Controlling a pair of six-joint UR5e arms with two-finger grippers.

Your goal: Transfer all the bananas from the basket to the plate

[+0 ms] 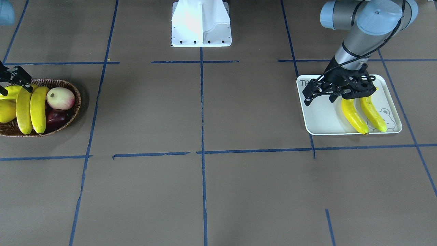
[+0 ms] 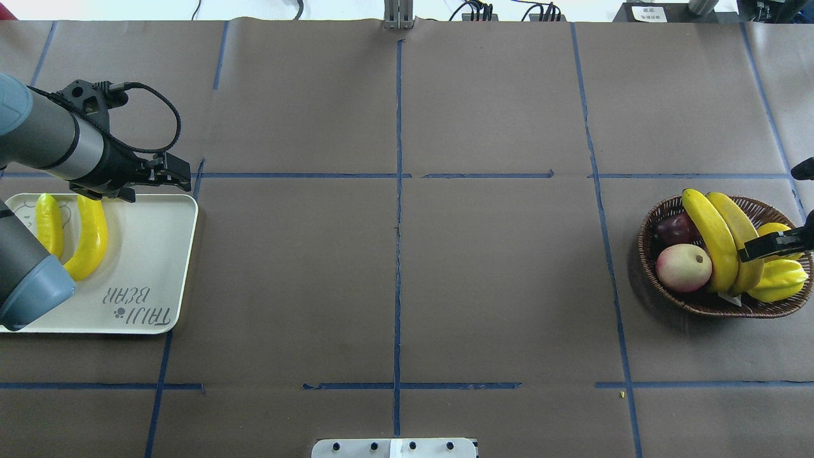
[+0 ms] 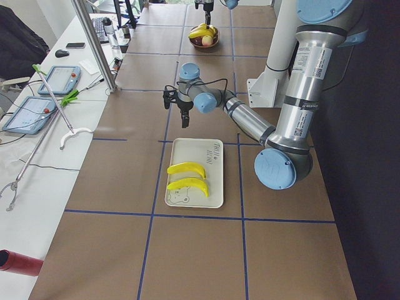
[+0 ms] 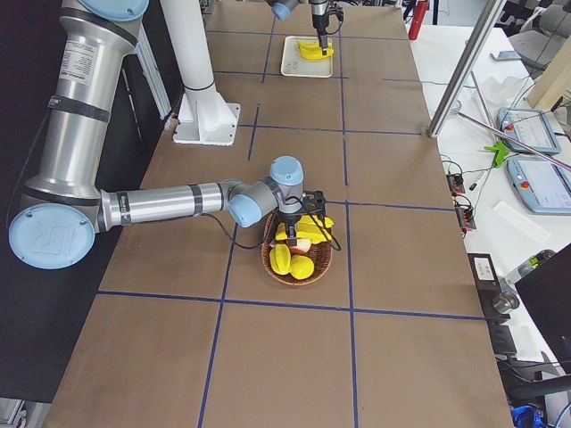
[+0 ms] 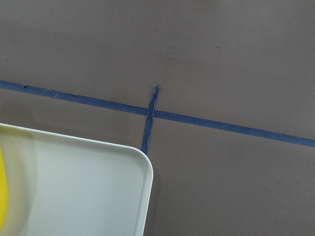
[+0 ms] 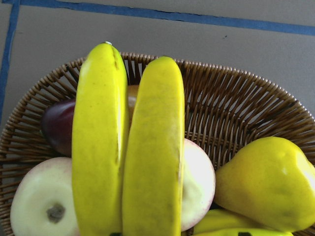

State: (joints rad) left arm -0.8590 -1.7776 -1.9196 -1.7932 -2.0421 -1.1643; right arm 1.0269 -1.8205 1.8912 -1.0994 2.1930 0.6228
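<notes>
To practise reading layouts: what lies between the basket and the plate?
Only bare table crossed by blue tape lines separates basket and plate, clearest in the overhead view.

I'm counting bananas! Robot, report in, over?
Left tool open by plate, two bananas on it. Right tool open above basket, two bananas inside. Peach beside, not blocking.

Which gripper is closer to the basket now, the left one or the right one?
Right. The right gripper hangs directly over the basket, above its bananas. The left gripper is far off, at the plate.
</notes>
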